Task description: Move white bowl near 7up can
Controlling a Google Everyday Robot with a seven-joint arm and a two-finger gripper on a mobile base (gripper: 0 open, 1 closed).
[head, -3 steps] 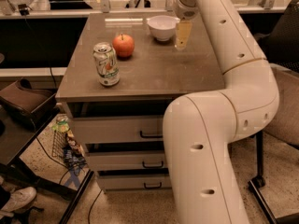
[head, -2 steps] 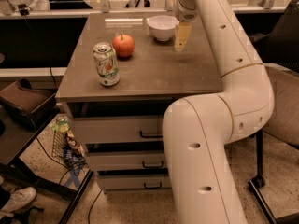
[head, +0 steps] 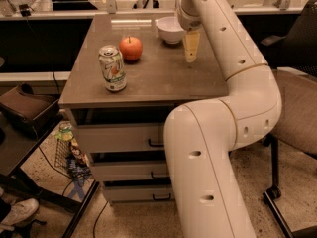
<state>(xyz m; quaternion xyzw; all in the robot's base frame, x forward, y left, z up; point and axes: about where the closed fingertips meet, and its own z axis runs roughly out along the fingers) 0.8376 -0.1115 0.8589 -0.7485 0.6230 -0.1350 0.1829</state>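
The white bowl sits at the back of the brown tabletop, right of centre. The 7up can stands upright near the front left. My gripper hangs just right of the bowl, its pale yellowish tip pointing down at the table, apart from the bowl. It holds nothing that I can see.
An orange-red apple sits between can and bowl, behind the can. My large white arm fills the right front. Drawers lie below the tabletop. A chair stands at the right, clutter on the floor at the left.
The gripper has shifted slightly along the bowl's right side. Bowl, apple and can have not moved.
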